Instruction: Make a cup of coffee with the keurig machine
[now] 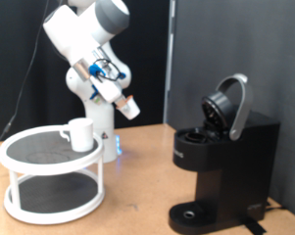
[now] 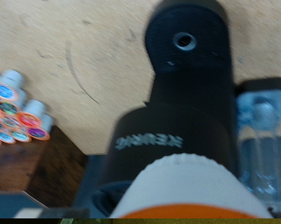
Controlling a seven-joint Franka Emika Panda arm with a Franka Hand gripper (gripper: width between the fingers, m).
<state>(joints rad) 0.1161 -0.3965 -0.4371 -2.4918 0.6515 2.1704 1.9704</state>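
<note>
The black keurig machine [image 1: 225,162] stands at the exterior view's right with its domed lid [image 1: 231,106] raised open. My gripper [image 1: 122,100] hangs above the table, left of the machine, shut on a white, orange-topped coffee pod [image 1: 130,108]. The white cup [image 1: 80,133] sits on the top tier of the white round rack [image 1: 49,166] at the left. The wrist view looks down on the machine [image 2: 173,121] and its round drip base [image 2: 185,42]. The held pod [image 2: 187,187] fills the near foreground there. My fingers do not show in the wrist view.
A box of several coloured coffee pods [image 2: 14,117] lies on the wooden table [image 1: 137,196] beside the machine. The machine's clear water tank [image 2: 261,140] shows at its side. A black curtain hangs behind.
</note>
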